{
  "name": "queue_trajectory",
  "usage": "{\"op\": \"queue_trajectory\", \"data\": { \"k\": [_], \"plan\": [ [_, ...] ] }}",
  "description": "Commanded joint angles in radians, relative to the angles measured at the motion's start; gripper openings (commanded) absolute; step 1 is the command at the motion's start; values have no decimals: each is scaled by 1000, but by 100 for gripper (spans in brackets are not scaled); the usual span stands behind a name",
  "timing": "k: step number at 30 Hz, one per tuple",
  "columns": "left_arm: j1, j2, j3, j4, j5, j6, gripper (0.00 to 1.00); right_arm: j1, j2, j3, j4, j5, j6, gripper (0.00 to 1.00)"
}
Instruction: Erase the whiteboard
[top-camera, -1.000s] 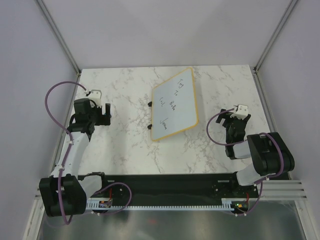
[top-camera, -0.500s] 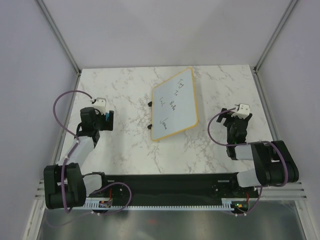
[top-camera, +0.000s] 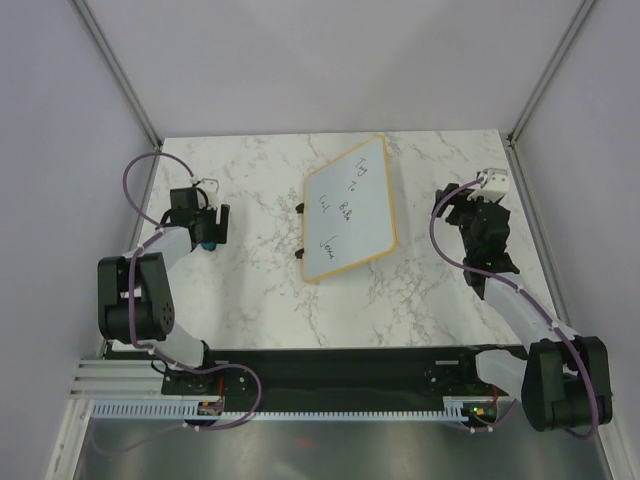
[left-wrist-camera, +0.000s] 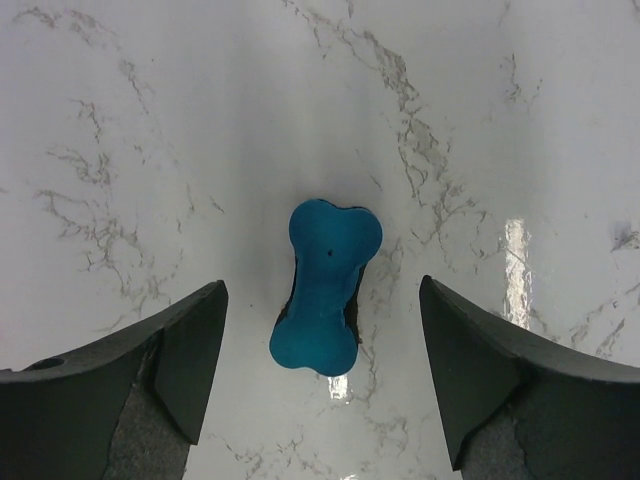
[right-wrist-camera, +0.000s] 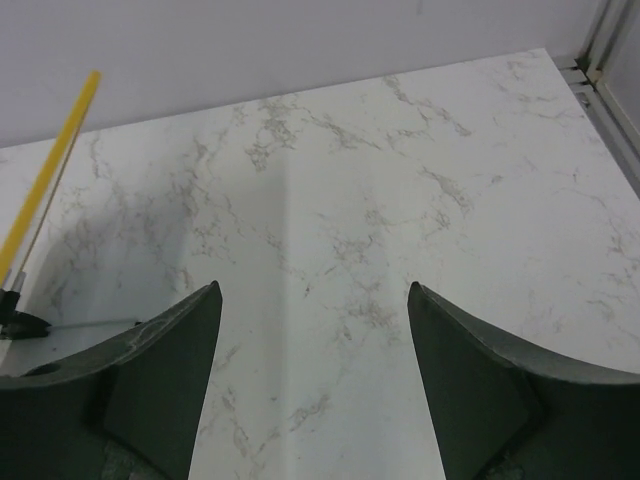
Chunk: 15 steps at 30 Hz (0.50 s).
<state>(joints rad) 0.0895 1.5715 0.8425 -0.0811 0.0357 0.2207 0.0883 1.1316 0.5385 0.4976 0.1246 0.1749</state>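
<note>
The whiteboard (top-camera: 350, 210) lies tilted at the table's middle, white with a yellow-tan frame, dark handwriting and two black clips (top-camera: 300, 232) on its left edge. In the right wrist view only its yellow edge (right-wrist-camera: 50, 175) and one clip (right-wrist-camera: 20, 322) show. A blue bone-shaped eraser (left-wrist-camera: 326, 286) lies flat on the marble, left of the board. My left gripper (left-wrist-camera: 320, 290) hangs open over it, a finger on each side, neither touching it. In the top view the left gripper (top-camera: 207, 230) covers most of the eraser (top-camera: 207, 243). My right gripper (right-wrist-camera: 312, 290) is open and empty, right of the board (top-camera: 458, 207).
The marble table (top-camera: 250, 290) is walled by grey panels on three sides, with metal posts at the back corners (top-camera: 515, 135). Purple cables loop off both wrists (top-camera: 135, 175). The arm bases sit on a black rail (top-camera: 330, 365) at the near edge.
The left arm has reached forward and down and its gripper now sits slightly farther out over the eraser. The right arm has stretched out, carrying its gripper toward the back of the table.
</note>
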Motion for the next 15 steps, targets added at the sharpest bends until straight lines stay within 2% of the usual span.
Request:
{"op": "queue_trajectory", "data": {
  "k": [1,8,11,15],
  "plan": [
    [6,47,53,-9,3,-17,84,2,-50,80,-245,-120,80,83],
    [12,71,69,-45,-3,-1,76,2,-128,161,-433,-265,153,79],
    [13,82,73,-65,-7,5,73,4,-170,158,-472,-328,205,76],
    [15,93,92,-62,10,8,64,11,-214,137,-495,-382,230,73]
  ]
}}
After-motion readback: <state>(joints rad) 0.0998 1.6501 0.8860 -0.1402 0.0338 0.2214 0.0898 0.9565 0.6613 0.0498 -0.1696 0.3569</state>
